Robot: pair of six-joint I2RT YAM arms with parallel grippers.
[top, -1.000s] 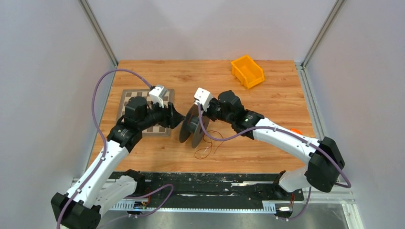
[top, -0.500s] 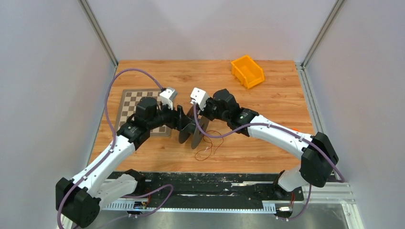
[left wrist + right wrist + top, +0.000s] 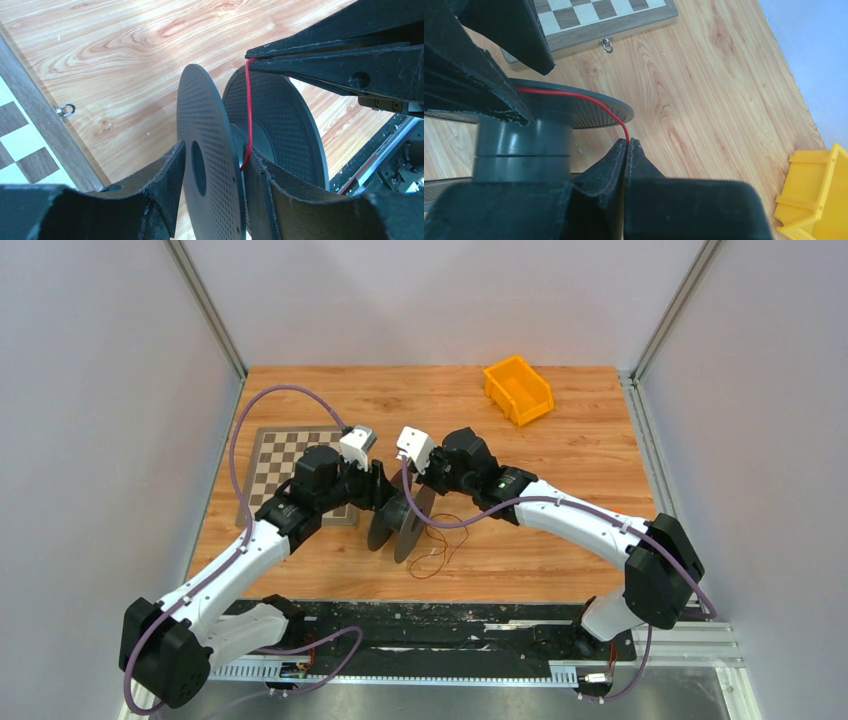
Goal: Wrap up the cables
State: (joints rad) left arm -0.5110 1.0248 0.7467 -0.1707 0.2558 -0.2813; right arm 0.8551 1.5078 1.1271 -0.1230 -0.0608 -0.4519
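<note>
The dark grey spool (image 3: 398,522) stands on edge at the table's middle. My left gripper (image 3: 383,492) is closing on its near flange (image 3: 210,135), one finger on each side. The thin red wire (image 3: 248,110) runs from the hub (image 3: 524,145), past my left gripper's inner finger (image 3: 280,200), up to my right gripper (image 3: 627,145), which is shut on it just above the spool (image 3: 410,488). The rest of the wire (image 3: 432,558) lies in loose loops on the wood to the right of the spool.
A chessboard (image 3: 272,455) lies left of the spool, under the left arm. An orange bin (image 3: 517,390) sits at the back right, also in the right wrist view (image 3: 819,195). Purple arm cables loop above both arms.
My left arm has moved down a little at the spool and is closing on its flange. My right gripper, holding the wire, has moved slightly down. The spool has moved a little left.
</note>
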